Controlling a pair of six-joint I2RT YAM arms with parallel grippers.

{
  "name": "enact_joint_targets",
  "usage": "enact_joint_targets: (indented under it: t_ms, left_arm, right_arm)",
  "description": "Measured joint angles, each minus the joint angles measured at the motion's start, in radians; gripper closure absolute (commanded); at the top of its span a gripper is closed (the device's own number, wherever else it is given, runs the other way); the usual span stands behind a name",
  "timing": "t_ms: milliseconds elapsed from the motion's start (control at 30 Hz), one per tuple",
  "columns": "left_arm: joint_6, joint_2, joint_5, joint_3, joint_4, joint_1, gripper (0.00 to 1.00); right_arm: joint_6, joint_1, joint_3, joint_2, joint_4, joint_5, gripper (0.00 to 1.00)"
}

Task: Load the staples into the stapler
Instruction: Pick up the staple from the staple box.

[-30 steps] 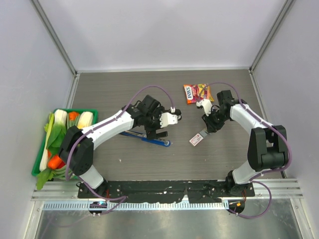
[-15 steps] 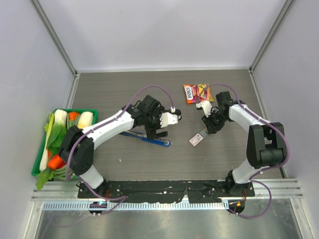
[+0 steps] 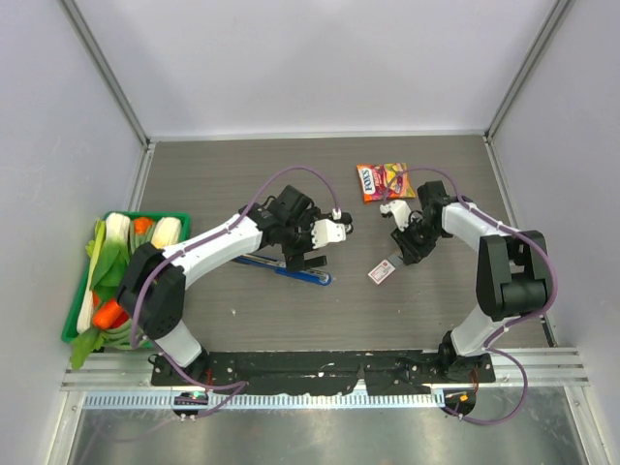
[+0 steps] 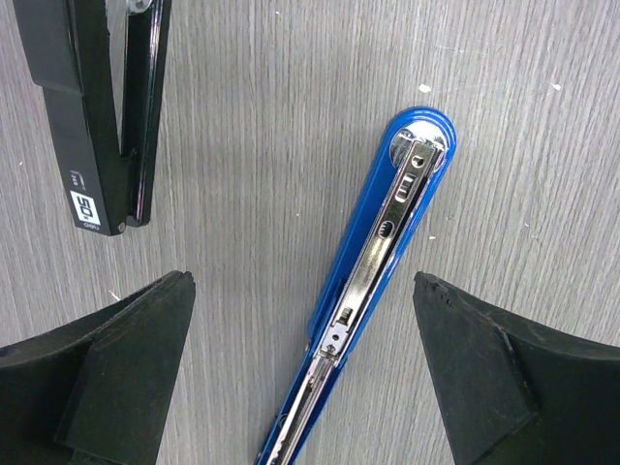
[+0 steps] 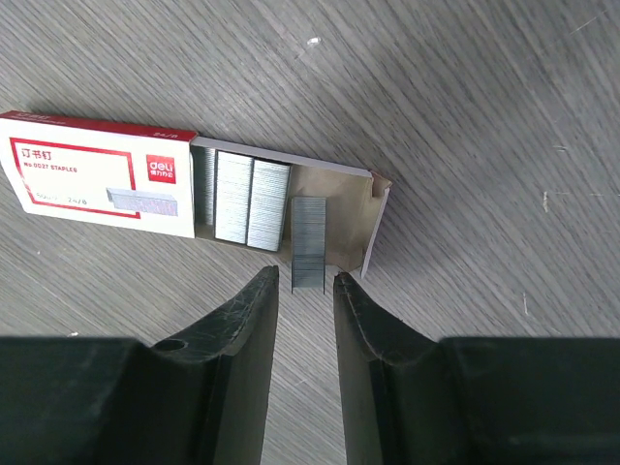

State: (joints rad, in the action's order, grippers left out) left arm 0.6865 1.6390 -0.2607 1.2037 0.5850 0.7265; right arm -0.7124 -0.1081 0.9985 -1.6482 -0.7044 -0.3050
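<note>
At the left edge of the grey wooden table (image 3: 242,174) stands one green plastic tray (image 3: 70,320) with vegetables. The left arm stretches from its base toward the middle of the table, with the wrist bent downward. The left gripper (image 4: 305,378) hangs above the table with both fingers (image 4: 116,378) wide apart, and it holds nothing.

Under it I count two staplers. The slim black stapler (image 4: 97,107) lies beyond the left finger. The blue stapler (image 4: 378,281) lies opened between the fingers, with its silver metal rail facing up.

The right arm folds back to the left from its elbow, and its wrist points down at one white-and-red cardboard box (image 5: 97,184), whose drawer is pulled out. In the drawer, about three grey blocks of the staples (image 5: 242,199) lie side by side. One single staple strip (image 5: 310,242) lies half out. The right gripper (image 5: 305,281) stands with its tips narrowly apart, one at each side of this strip's near end, not closed on it. Behind it lies one orange snack bag (image 3: 372,181).
</note>
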Motion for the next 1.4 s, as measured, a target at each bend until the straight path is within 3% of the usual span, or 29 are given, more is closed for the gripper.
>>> enact_joint_targets:
  t_ms: [100, 200, 300, 833, 1133, 1400]
  left_arm:
    - [0.0, 0.002, 0.0, 0.0, -0.002, 0.0, 0.0]
    - [0.0, 0.005, 0.0, 0.0, -0.002, 0.0, 0.0]
    - [0.0, 0.01, 0.0, 0.0, -0.002, 0.0, 0.0]
    - [0.003, 0.015, 0.014, 0.035, 0.023, 0.001, 0.0]
    - [0.059, -0.053, 0.114, 0.09, -0.006, 0.069, 0.0]
    - [0.159, -0.101, 0.35, 0.06, -0.172, 0.212, 0.0]
  right_arm:
    - [0.0, 0.0, 0.0, -0.001, 0.0, 0.0, 0.68]
    - [0.0, 0.0, 0.0, -0.002, 0.001, 0.002, 0.81]
    - [0.003, 0.0, 0.0, -0.002, 0.001, 0.002, 0.86]
    - [0.007, 0.0, 0.06, 0.045, -0.085, -0.024, 0.89]
    - [0.058, -0.001, 0.27, 0.101, -0.231, -0.231, 0.89]
    - [0.09, -0.047, 0.351, 0.009, -0.353, -0.484, 0.89]
